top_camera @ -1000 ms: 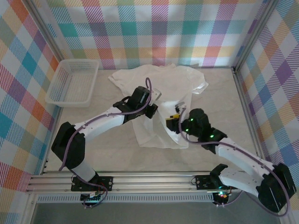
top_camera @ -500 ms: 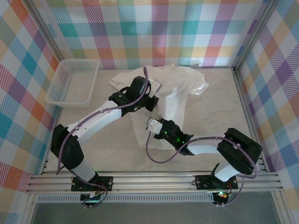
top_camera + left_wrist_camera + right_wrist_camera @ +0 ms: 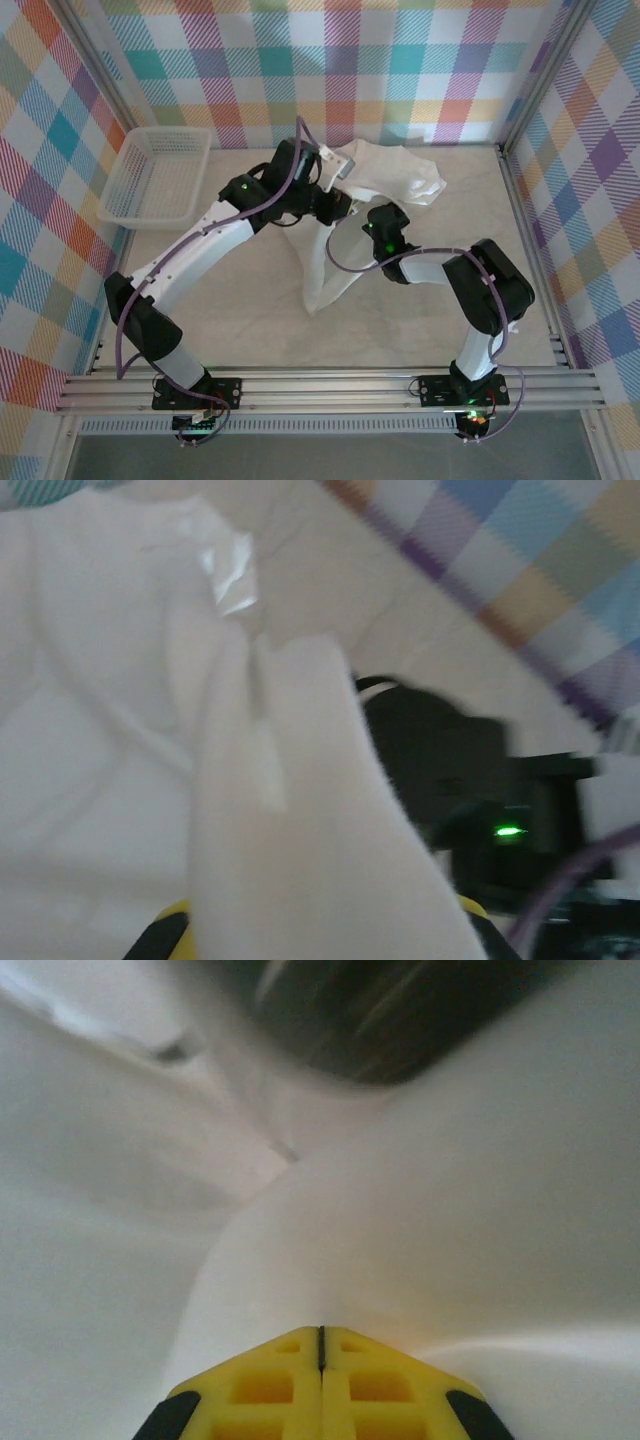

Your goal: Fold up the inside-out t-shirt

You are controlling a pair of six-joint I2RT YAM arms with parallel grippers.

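The inside-out t-shirt (image 3: pixel 395 175) sits toward the far edge of the table (image 3: pixel 230 320), a little right of centre. Its upper part is bunched there with one sleeve pointing at the far right corner. From that bunch a narrow gathered band of white cloth runs back toward the middle of the table and ends in a soft point. The two arms meet over the cloth where the bunch narrows into the band. The left gripper (image 3: pixel 338 205) reaches in from the left and the right gripper (image 3: pixel 372 214) sits just beside it on the right, the two nearly touching. In the right wrist view the yellow tips of the right gripper (image 3: pixel 320 1335) are pressed together with only a hairline between them. The t-shirt (image 3: pixel 450 1210) rises straight off those tips in a smooth fold, so it is pinched there. In the left wrist view the cloth (image 3: pixel 100 780) drapes over the left gripper's fingers (image 3: pixel 172 922), leaving only slivers of yellow at the bottom. The view is blurred, but they appear closed on the fabric, which stands up from them in a thick fold. Behind that fold is the right arm's dark wrist housing (image 3: pixel 470 780), showing a green light. A white lattice basket (image 3: pixel 155 180) stands in the far left corner of the table, well apart from the shirt.
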